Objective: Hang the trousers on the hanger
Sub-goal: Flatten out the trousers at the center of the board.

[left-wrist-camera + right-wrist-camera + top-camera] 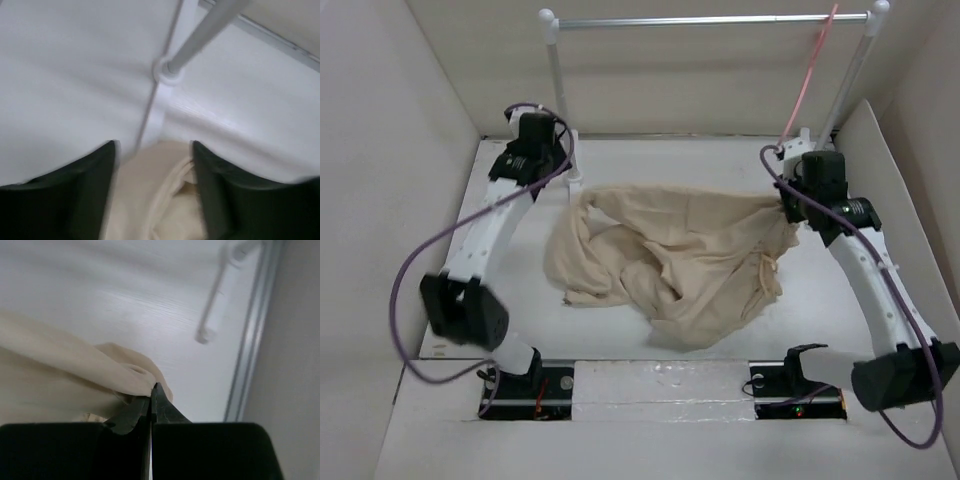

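The beige trousers (670, 260) lie crumpled and spread across the middle of the table. My left gripper (568, 183) is at their far left corner. In the left wrist view (154, 147) it is open, with cloth (150, 200) lying between the dark fingers (95, 190). My right gripper (788, 207) is at their far right corner. In the right wrist view (151, 392) its jaws are shut on an edge of the trousers (75, 375). The salmon-pink hanger (810, 75) hangs from the right end of the rail, behind the right gripper.
A clothes rail with a silver bar (710, 20) and white posts (557, 90) stands at the back; its left post (200, 35) rises just beyond the left gripper. White walls enclose the table on the left, right and back. The arm bases sit at the near edge.
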Controlling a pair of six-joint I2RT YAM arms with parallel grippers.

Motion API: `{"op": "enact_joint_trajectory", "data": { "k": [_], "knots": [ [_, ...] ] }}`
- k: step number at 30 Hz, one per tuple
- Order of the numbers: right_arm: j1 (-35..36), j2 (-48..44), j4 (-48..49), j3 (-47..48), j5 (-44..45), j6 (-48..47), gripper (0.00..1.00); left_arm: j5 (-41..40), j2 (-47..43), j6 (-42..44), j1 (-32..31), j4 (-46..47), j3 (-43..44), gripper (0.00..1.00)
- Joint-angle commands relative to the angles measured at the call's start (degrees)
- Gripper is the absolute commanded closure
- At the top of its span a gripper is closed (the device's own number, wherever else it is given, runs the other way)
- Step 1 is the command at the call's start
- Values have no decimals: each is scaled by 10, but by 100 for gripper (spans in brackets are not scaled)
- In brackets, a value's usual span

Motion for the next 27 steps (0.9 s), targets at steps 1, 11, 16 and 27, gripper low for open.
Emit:
{"op": "enact_joint_trajectory", "data": {
  "k": [1, 11, 16, 27],
  "knots": [
    [-66, 44, 94, 59, 72, 25, 100, -70, 93, 59, -1, -12, 178, 45],
    [3, -66, 106, -56, -63, 49, 50, 62, -150, -47, -16, 39, -205, 41],
    [92, -194, 102, -212, -124, 70, 95, 168, -269, -98, -16, 49, -417, 47],
    [300, -255, 67, -278, -109, 127, 45, 163, -165, -215, -5, 237, -502, 32]
  ]
}}
